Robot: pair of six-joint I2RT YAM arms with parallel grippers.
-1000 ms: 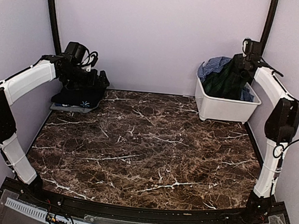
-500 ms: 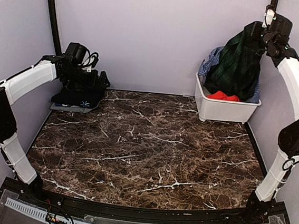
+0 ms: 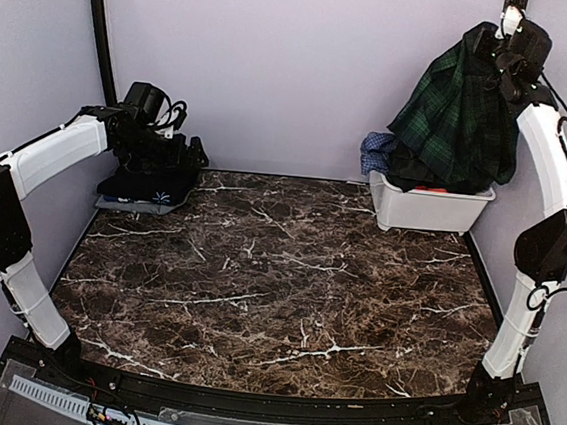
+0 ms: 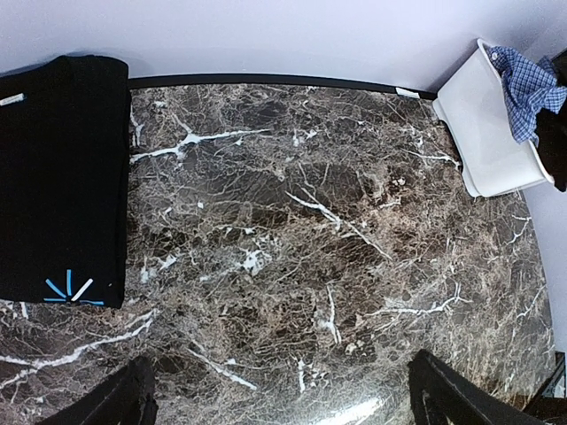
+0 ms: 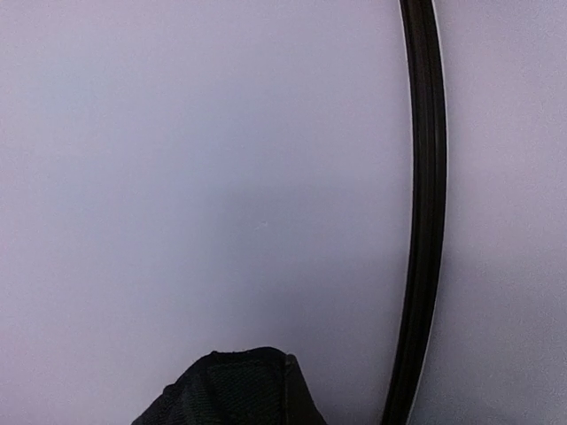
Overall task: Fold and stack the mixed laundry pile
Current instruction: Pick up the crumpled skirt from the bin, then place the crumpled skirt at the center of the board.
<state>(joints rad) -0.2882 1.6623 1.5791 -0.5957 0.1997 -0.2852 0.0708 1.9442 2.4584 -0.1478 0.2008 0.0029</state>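
My right gripper (image 3: pixel 492 50) is raised high at the back right, shut on the top of the dark green-navy plaid garment (image 3: pixel 455 119). The garment hangs down over the white bin (image 3: pixel 430 209). In the right wrist view only a bunch of dark fabric (image 5: pixel 237 390) shows at the bottom edge. A blue checked shirt (image 3: pixel 375 151) (image 4: pixel 527 78) spills over the bin's left rim, and a sliver of a red-orange piece (image 3: pixel 432 190) shows at the rim. My left gripper (image 3: pixel 191 153) (image 4: pixel 283 409) is open at the back left, beside a folded black garment (image 3: pixel 150 188) (image 4: pixel 58 177) with a small blue print.
The white bin (image 4: pixel 483 133) stands in the back right corner against the wall. A black frame pole (image 5: pixel 425 221) runs up the wall close behind my right gripper. Brown marble tabletop (image 3: pixel 278 272) lies between the folded garment and the bin.
My right arm has risen and pulled the plaid garment up out of the bin until it hangs. The blue checked shirt has shifted over the bin's left rim. The left arm is unmoved.
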